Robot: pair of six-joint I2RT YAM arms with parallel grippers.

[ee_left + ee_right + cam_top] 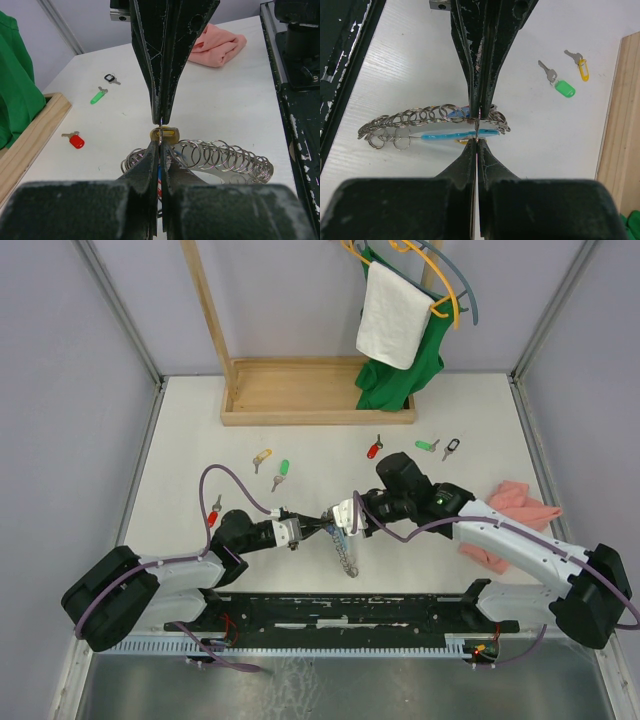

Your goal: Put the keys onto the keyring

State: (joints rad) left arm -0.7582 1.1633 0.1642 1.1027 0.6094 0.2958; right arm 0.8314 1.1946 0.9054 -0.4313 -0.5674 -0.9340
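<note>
Your left hand (312, 526) and right hand (338, 518) meet fingertip to fingertip at mid-tabletop (180, 445), each pinched tight on the thin wire of the keyring (347, 552). Its grey coil trails toward the near edge, and its light-blue tube (452, 135) runs beside the right fingertips. A yellow tag (165, 134) sits just behind the left fingertips. Loose keys lie well apart beyond: yellow-tagged key (262, 457), green-tagged key (283, 469), red-tagged key (374, 449), black-tagged key (452, 449). A pink cloth (520, 508) lies at right. A wooden rack base (320, 390) lines the far edge.
</note>
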